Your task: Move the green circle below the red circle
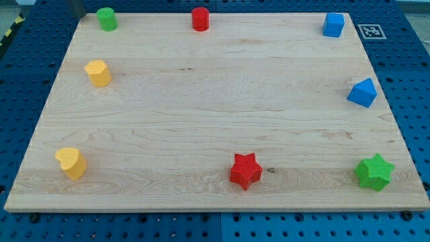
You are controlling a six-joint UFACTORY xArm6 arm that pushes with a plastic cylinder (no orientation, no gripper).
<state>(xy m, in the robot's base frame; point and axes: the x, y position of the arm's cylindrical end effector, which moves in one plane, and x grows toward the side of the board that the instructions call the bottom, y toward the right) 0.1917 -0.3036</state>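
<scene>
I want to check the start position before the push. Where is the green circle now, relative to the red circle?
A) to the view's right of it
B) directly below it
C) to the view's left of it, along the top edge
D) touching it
C: the green circle stands near the board's top-left corner, well apart from the red circle, which is further right on the same top edge. My tip does not show clearly.

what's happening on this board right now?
A pushing setup: small coloured blocks sit around the edges of a wooden board. The green circle block sits at the view's top left; the red circle block is at the top centre, well to its right. The two are apart and level, so the green one is not yet below the red. My tip does not clearly show; only a dark shape at the top edge near the green circle.
</scene>
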